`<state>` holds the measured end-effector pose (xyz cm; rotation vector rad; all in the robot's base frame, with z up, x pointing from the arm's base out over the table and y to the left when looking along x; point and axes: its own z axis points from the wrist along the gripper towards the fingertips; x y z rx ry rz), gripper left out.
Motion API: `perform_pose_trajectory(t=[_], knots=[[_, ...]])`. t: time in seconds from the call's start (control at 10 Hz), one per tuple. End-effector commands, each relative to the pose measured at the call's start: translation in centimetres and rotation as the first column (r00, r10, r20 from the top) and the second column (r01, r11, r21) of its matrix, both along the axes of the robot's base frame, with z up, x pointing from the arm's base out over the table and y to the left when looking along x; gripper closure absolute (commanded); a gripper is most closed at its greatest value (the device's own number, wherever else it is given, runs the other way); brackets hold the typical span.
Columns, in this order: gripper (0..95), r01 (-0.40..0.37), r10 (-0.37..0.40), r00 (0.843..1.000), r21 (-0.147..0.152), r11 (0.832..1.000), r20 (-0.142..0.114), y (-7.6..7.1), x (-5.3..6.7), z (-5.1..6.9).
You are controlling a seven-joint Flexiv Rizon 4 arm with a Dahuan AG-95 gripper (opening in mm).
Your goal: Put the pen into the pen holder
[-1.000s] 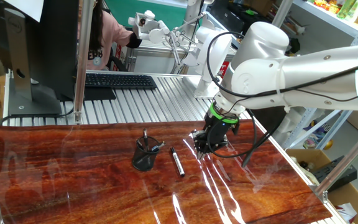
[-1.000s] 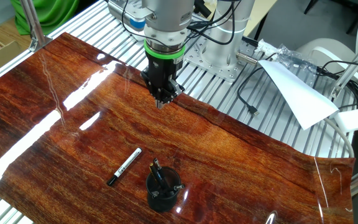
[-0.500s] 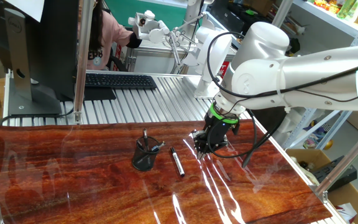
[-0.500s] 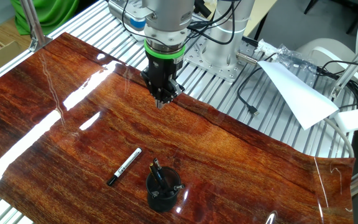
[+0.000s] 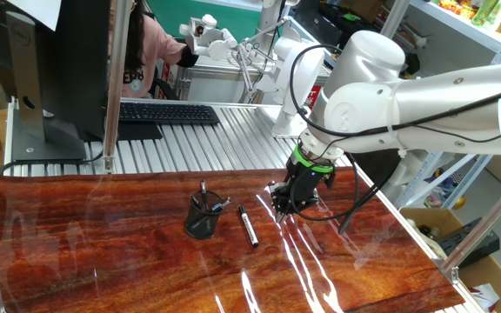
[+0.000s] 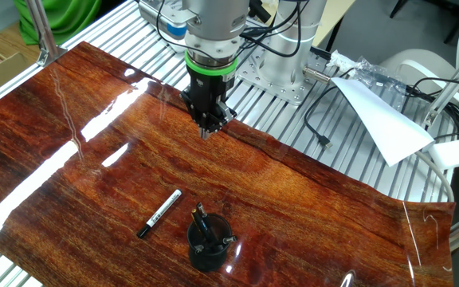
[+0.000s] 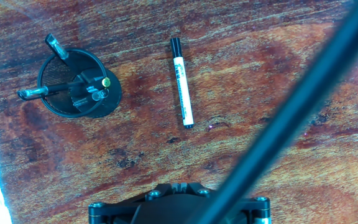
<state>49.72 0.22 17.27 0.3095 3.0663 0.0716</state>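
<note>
Black-capped and white in the middle, the pen [image 5: 248, 226] lay flat on the wooden table [image 6: 309, 207] just beside the pen holder [image 6: 209, 247]. It looked light, stiff and smooth, likely best pinched mid-barrel. The gripper [image 6: 207, 127] hung apart, fingers closed, holding nothing.

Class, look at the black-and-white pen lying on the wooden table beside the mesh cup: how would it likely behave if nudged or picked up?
The pen looks slim and round, so a sideways nudge would probably roll it on the glossy table. It appears straight and rigid, likely light. Its smooth barrel may slip in a loose pinch.
</note>
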Motion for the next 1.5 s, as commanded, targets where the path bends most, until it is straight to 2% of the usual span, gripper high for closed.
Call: perform_pose_trajectory(t=[0.1,1.5], knots=[[95.0,0.001,-0.001,1.0,0.0,1.0,0.0,0.01,-0.01,0.02],[95.0,0.0,0.0,1.0,0.0,1.0,0.0,0.01,-0.03,0.0]])
